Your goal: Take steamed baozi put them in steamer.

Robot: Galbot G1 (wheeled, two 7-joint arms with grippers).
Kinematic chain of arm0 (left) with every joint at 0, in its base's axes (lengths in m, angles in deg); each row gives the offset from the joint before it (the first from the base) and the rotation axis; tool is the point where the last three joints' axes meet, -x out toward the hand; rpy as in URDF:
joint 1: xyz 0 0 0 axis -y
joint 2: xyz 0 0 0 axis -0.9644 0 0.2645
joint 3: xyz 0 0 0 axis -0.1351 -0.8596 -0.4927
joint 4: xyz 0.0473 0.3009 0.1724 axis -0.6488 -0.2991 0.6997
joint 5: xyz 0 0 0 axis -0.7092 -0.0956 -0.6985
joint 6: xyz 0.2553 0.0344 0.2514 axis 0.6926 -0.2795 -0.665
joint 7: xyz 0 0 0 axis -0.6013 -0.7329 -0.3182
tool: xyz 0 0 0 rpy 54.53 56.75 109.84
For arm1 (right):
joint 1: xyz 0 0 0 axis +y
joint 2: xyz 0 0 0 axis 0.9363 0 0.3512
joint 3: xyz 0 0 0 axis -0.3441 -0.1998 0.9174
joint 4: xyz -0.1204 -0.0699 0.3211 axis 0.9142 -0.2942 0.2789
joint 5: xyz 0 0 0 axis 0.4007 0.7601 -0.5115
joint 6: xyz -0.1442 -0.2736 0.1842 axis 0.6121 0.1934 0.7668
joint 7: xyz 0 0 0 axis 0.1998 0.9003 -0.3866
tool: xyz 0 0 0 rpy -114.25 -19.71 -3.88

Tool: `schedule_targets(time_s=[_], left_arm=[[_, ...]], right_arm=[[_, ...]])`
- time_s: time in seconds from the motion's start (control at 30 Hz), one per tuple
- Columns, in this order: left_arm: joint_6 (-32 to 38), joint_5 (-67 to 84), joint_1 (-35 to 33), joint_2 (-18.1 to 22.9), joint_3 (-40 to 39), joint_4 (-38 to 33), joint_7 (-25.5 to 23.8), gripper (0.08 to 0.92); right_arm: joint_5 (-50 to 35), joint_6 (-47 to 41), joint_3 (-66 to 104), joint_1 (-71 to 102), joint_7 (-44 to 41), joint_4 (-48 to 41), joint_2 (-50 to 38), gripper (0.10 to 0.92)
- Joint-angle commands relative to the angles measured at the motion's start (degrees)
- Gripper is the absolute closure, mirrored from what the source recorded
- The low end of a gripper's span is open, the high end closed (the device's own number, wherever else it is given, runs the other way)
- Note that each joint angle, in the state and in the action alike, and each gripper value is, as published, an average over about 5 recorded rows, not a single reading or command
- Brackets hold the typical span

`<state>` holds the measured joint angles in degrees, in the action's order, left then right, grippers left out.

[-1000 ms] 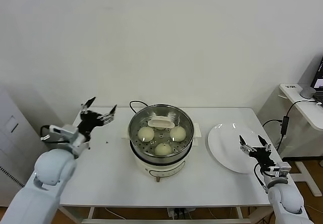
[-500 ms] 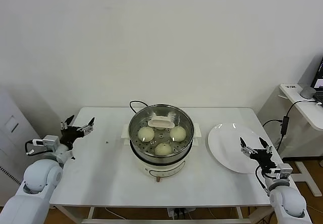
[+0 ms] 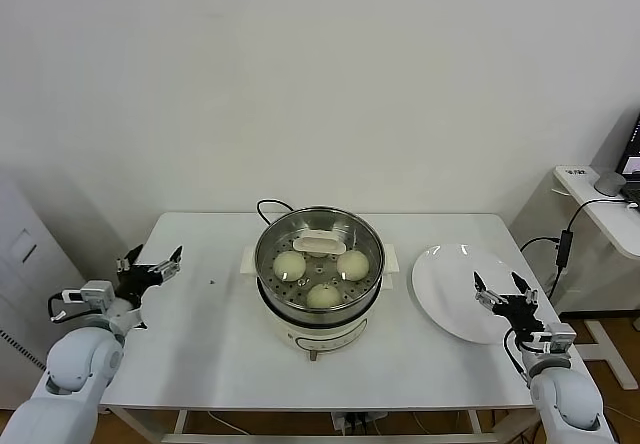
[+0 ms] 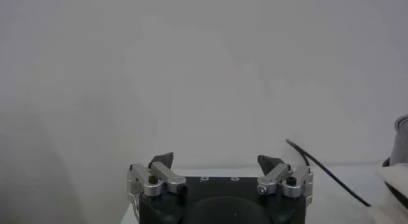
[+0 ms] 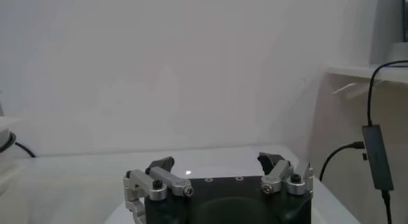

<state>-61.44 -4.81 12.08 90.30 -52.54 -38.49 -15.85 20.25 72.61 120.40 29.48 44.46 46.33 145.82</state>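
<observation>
Your steamer (image 3: 320, 264) sits at the centre of the white table (image 3: 215, 349), steel basket on its white pot base. Through the glass lid (image 3: 319, 244), which covers the basket with its cream handle toward 12 o'clock, you can see three steamed baozi (image 3: 322, 295): one at about 9 o'clock inside the basket, one at about 3 o'clock, one at 6 o'clock. They lie close together on the perforated floor; whether they touch cannot be told. The cream handle lies where any other bun would sit, so only three can be counted. A black cord (image 3: 266, 205) loops off the pot's far side toward 11 o'clock.

The white plate (image 3: 450, 294) lies at 3 o'clock from the steamer, well apart from it, with nothing on it.

Your left gripper (image 3: 148, 266) hovers at the table's left edge, at 9 o'clock from the steamer and well apart. Its fingers are spread wide and grasp nothing; the left wrist view confirms this, the left gripper (image 4: 218, 163) showing both fingertips far apart against the bare wall.

Your right gripper (image 3: 506, 294) is over the plate's outer rim at 3 o'clock, likewise released, fingers spread and empty. The right wrist view shows the same gap in the right gripper (image 5: 220, 163).
</observation>
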Motion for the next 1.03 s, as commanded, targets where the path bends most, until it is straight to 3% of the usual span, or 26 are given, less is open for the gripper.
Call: schedule_targets(time_s=[0.03, 1.03], left_arm=[[0.22, 0.76, -0.65, 0.29, 0.63, 0.9, 0.14, 0.177], [-0.94, -0.37, -3.17, 2.16, -0.85, -3.05, -0.28, 0.177]], right_arm=[[-0.02, -0.33, 0.06, 0.22, 0.46, 0.17, -0.04, 0.203], [0.71, -1.31, 1.0, 1.2, -0.53, 0.4, 0.12, 0.203]])
